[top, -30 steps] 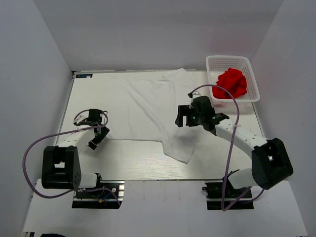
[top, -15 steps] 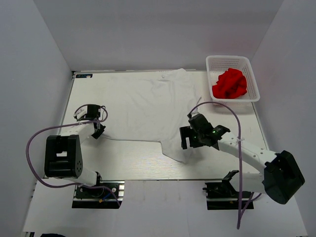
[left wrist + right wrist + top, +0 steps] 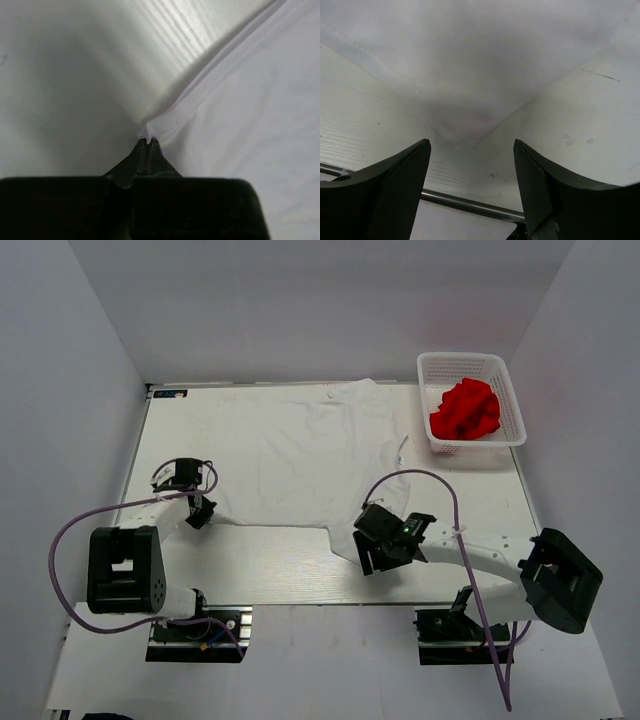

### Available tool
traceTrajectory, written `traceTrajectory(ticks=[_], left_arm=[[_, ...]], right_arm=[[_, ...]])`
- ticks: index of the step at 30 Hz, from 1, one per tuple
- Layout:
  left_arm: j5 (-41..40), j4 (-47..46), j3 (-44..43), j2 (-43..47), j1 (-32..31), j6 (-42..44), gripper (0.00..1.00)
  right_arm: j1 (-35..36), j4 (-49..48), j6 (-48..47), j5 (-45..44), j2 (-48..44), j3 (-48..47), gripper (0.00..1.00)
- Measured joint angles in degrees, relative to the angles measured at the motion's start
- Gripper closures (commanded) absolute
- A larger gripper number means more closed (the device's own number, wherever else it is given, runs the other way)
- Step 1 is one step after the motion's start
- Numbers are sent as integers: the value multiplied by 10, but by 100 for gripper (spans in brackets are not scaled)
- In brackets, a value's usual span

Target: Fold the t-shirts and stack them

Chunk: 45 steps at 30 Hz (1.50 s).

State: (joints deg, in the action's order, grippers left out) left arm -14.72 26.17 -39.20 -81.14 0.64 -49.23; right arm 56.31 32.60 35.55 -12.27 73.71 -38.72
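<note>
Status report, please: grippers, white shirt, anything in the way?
Left gripper shut on white shirt edge. Right gripper open above its near corner. Red shirt in basket. Nothing in the way.

Both arms look identical from here. Left arm (image 3: 123, 570) and right arm (image 3: 490, 555): white tubular links between black boxy joint housings. Each sits on a black base plate (image 3: 198, 625) with small wiring showing. One lilac cable (image 3: 62, 550) loops off the left arm, and a second arcs over the right. Left gripper (image 3: 200, 511): black, fingers (image 3: 150, 160) tapering to thin tips. Right gripper (image 3: 370, 552): black, with broad, curved, matte fingers.
</note>
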Motion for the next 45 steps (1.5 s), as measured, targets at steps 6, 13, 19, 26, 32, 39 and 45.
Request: traceTrajectory(ticks=[6, 13, 19, 26, 32, 39, 45], left_arm=[[0, 58, 4, 20, 0, -8, 100], [0, 73, 4, 24, 0, -10, 100], [2, 82, 0, 45, 0, -12, 100], [13, 94, -83, 8, 0, -13, 100], [14, 100, -158, -20, 0, -20, 100], [8, 113, -238, -103, 0, -26, 100], [5, 127, -315, -180, 0, -28, 100]], right_arm=[[18, -13, 27, -2, 24, 3, 70], [16, -24, 43, -25, 24, 10, 100], [2, -31, 28, -78, 24, -13, 100], [-56, -85, -15, -118, 28, -66, 100], [-122, -114, -50, -118, 56, -135, 100], [-189, -124, -95, -110, 116, -204, 100], [-233, -125, -137, -94, 191, -287, 100]])
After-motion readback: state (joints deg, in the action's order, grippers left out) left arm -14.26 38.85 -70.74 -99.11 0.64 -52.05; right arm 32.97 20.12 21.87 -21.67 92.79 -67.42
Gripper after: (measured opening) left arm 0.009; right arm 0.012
